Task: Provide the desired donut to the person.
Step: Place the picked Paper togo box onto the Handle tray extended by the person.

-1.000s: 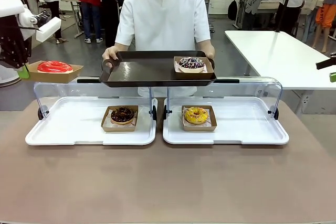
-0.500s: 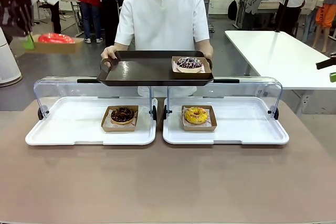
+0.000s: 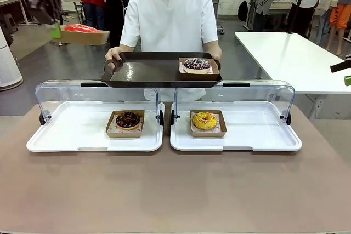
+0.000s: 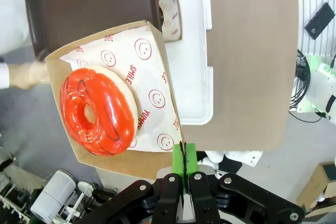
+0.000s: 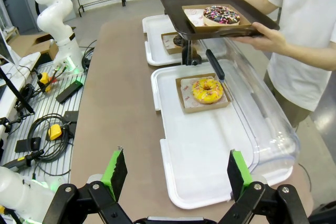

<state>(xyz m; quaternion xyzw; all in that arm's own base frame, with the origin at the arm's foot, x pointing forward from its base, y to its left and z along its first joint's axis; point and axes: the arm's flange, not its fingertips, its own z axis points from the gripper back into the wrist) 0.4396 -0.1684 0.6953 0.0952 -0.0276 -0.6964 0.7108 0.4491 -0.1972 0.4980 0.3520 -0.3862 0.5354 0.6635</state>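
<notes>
The person (image 3: 169,17) at twelve o'clock holds a dark serving tray (image 3: 148,72) bearing a sprinkled chocolate donut (image 3: 197,64). The left gripper (image 4: 184,162) pinches the cardboard tray (image 4: 157,163) of the red donut (image 4: 98,111), at ten o'clock. The right gripper (image 5: 174,174) gapes wide, empty.

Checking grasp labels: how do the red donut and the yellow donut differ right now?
The red donut has plain glossy icing; the yellow donut carries sprinkles. The red one's box is held up in the air, pinched at its edge by the shut left end effector, beside the person's dark tray; the yellow one's rests in the right white tray. Both sit in brown paper-lined boxes.
</notes>
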